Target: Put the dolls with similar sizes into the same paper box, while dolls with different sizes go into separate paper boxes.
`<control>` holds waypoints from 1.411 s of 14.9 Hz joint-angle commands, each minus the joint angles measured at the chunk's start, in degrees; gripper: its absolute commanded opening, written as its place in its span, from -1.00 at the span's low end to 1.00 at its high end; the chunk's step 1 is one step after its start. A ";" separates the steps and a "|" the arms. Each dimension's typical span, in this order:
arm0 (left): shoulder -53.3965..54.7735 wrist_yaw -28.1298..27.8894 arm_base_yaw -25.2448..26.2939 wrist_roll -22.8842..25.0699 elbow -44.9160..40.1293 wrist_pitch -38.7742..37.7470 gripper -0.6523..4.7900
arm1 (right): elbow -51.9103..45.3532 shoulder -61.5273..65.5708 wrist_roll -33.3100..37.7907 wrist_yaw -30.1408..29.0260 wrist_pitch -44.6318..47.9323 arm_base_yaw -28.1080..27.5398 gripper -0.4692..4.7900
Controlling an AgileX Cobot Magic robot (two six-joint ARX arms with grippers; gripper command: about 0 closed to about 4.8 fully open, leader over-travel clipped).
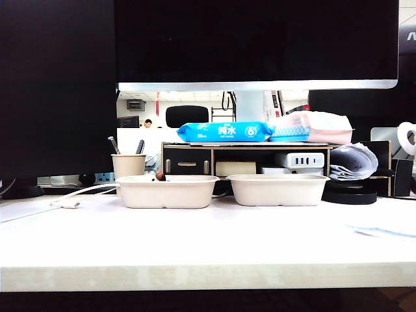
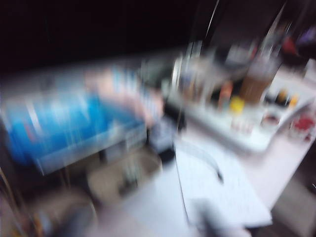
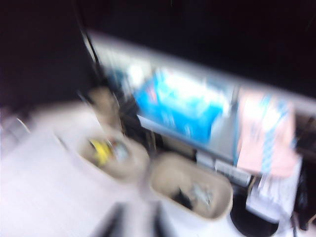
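Exterior view shows neither arm over the bench [image 1: 195, 240] — only the two paper boxes side by side in front of a low shelf stand. The left paper box [image 1: 168, 192] sits at about nine o'clock of the right paper box [image 1: 278, 189], near it but apart. A beige pen cup [image 1: 128, 165] stands just behind the left box, toward ten o'clock, and a blue wipes pack [image 1: 225, 132] lies on the stand above them. From this low angle the walls hide what lies inside; only a small dark-brown bit shows at the left box's back rim.

Looking down from the right wrist view, blurred as it is, the boxes open up. In the left one [image 3: 111, 158] lies a yellow figure [image 3: 100, 150] with something paler just beside it, too smeared to name. In the right one [image 3: 192, 190] sit a dark shape [image 3: 182, 198] and a pale one [image 3: 201, 193], likely the two tiny animals. That grouping looks like the sort the task asks for — bigger dolls together, tiny ones together — so I would judge the sorting done or nearly so.

The left gripper shows only as dark blurs at the bottom of its own wrist view, which is a smear. The right gripper [image 3: 136, 222] is a dark blur at six o'clock of its picture; whether it is wide or narrow I cannot tell.
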 commanded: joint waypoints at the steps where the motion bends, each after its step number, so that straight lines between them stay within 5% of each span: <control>1: -16.87 -8.76 0.02 2.36 0.11 -11.93 -0.78 | -0.17 -16.96 5.05 6.88 -9.86 0.00 -0.85; 6: -41.90 -20.17 0.02 2.12 -0.28 -36.70 -0.78 | -0.90 -36.11 5.66 12.59 -24.55 -0.02 -0.85; 9: -51.39 -26.05 0.02 2.19 -10.99 -41.11 -0.78 | -15.02 -46.82 5.64 12.55 -24.39 -1.51 -0.85; 11: -51.41 -32.04 -0.04 2.40 -23.50 -34.07 -0.78 | -32.63 -54.58 5.57 10.45 -12.04 -1.68 -0.85; 15: -50.42 -35.08 -0.07 9.01 -42.51 -0.87 -0.77 | -62.38 -56.11 5.64 9.99 20.90 -1.60 -0.85; 18: -50.47 -34.97 -0.04 8.79 -44.89 -6.67 -0.77 | -75.30 -55.21 5.62 10.43 35.19 -1.62 -0.85; 21: -50.49 -35.04 -0.04 8.79 -44.96 -8.94 -0.77 | -76.59 -55.28 5.62 10.45 30.21 -1.60 -0.85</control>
